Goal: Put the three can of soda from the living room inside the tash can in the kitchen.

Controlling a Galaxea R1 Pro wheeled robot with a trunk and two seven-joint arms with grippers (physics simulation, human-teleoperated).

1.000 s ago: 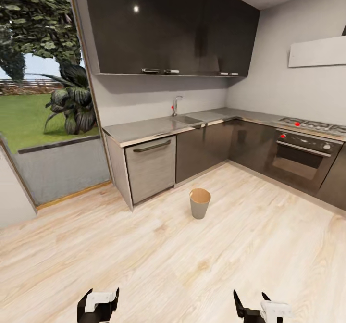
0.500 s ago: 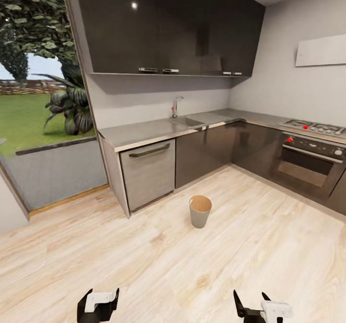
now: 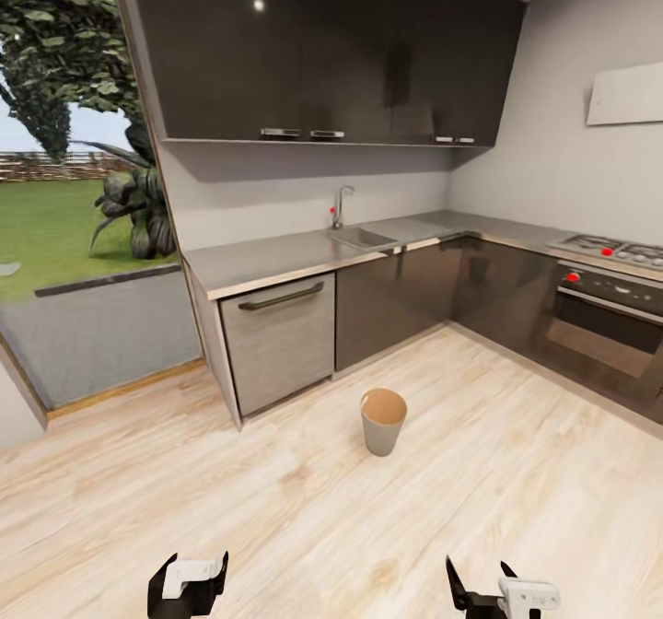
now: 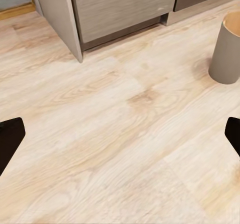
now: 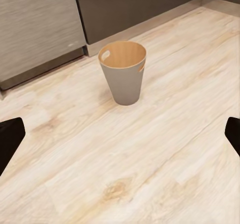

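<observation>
1. While both arms hang low at the near edge, the trash can [image 3: 383,422] stands upright on the pale wood floor [image 3: 276,508], well ahead, near the grey cabinet front [image 3: 280,340].
2. The left gripper [image 3: 189,582] is spread wide, holding nothing.
3. The right gripper [image 3: 497,591] is likewise wide and unloaded.
4. The sink [image 3: 361,234] lies far behind in the steel countertop [image 3: 267,258].

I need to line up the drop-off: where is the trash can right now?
The trash can stands upright on the pale wood floor in the head view's centre, just ahead of the grey cabinet fronts below the sink, and nearer the right gripper.
</observation>
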